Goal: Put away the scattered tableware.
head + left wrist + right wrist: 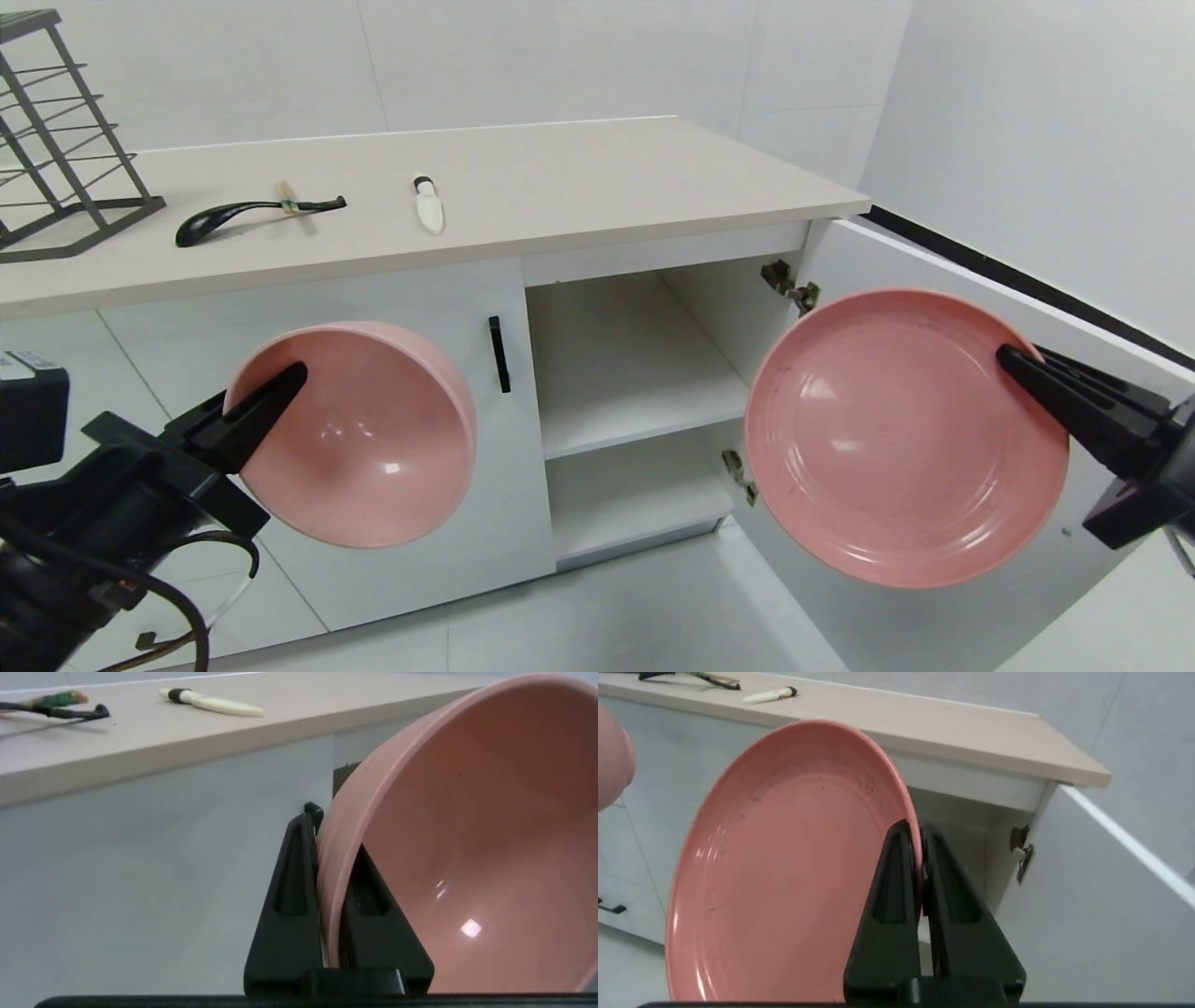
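Facing the open cupboard (625,373), the left pincer (291,375) is clamping the rim of a pink bowl (383,439), the right pincer (1010,359) is clamping a pink plate (887,439) by its edge — both looking light, stiff and slick, so the rim seems the surest hold.

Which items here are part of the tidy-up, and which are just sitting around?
Part of the job: pink bowl and pink plate, both held; black spoon and white knife on the counter; open cupboard.
Lying about: wire rack.
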Tool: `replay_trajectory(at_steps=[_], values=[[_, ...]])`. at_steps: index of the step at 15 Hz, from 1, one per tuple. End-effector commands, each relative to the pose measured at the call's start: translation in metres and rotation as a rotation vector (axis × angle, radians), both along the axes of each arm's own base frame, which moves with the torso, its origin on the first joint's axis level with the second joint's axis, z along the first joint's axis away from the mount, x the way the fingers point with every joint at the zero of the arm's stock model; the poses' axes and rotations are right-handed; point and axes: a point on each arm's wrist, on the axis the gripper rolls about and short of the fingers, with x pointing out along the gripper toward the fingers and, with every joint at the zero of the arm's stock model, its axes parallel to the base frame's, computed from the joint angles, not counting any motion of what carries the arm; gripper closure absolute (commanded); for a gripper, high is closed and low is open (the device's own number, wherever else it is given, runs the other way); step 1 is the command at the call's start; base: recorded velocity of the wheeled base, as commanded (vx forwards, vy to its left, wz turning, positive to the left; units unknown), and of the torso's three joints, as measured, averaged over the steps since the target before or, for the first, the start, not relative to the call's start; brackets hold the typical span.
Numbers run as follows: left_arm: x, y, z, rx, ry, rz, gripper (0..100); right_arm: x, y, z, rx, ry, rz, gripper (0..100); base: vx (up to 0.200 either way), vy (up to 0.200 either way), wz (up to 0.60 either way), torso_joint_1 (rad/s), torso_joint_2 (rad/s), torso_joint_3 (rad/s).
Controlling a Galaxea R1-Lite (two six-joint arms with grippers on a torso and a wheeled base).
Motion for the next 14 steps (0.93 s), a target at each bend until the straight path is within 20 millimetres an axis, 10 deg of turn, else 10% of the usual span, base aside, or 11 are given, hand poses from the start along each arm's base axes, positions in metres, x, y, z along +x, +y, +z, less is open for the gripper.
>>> replay_trajectory(at_steps=[1,14], values=[[0.0003,-0.0001,-0.0001,0.000,0.001,0.000,100,0.0004,0.0002,-0.0014,-0.003,0.007,0.000,100,0.000,0.000,0.00,-0.110,0.27,0.124],[0.0014,-0.0007,-0.0019,0.003,0.011,-0.001,100,0.0041,0.0068,-0.0044,0.000,-0.003,0.032,100,0.000,0.000,0.00,-0.009,0.07,0.026]])
